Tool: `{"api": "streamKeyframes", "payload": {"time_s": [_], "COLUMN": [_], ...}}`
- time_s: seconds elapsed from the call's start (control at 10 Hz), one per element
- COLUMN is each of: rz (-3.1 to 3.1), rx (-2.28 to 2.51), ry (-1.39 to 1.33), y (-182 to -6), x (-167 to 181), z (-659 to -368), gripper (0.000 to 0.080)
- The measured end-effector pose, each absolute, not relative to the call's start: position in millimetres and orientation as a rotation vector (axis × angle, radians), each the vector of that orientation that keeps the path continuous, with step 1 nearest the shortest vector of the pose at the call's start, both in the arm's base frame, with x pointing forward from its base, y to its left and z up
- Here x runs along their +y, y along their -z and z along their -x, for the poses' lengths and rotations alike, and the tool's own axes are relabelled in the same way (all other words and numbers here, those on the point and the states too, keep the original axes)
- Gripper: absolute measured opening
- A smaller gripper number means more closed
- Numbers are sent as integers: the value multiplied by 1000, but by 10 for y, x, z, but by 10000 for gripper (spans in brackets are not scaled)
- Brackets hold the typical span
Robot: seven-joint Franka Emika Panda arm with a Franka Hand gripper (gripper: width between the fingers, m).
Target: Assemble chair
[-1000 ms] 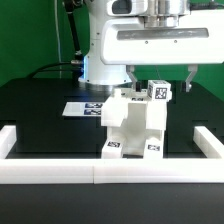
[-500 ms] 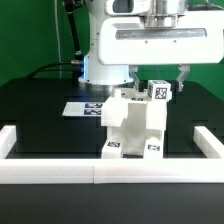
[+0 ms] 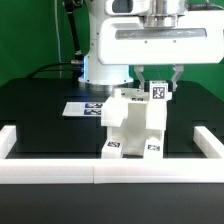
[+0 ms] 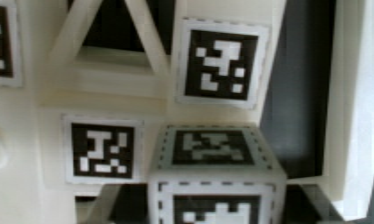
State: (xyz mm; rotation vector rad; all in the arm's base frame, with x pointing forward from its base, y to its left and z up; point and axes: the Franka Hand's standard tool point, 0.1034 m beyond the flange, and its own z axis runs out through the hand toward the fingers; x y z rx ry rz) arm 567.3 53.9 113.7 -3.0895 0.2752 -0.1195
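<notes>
The chair [image 3: 132,125] sits half built on the black table [image 3: 40,115], just behind the front white rail [image 3: 60,170], with a tagged square post [image 3: 158,92] at its top. The gripper [image 3: 159,80] straddles that post, one finger close on each side. The jaws are actually pinching it

The chair [image 3: 134,122], matte white and boxy, stands upright at frame centre, with black-and-white tags [image 3: 113,149] on both front feet. A tagged square post [image 3: 159,92] rises upright at its upper right.
</notes>
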Motion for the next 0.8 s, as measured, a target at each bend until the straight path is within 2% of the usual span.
{"api": "streamKeyframes", "payload": {"time_s": [0.8], "rz": [2892], "rx": [1064], "ry": [98], "y": [-1137], "x": [550], "z": [-5672], "gripper": [288]}}
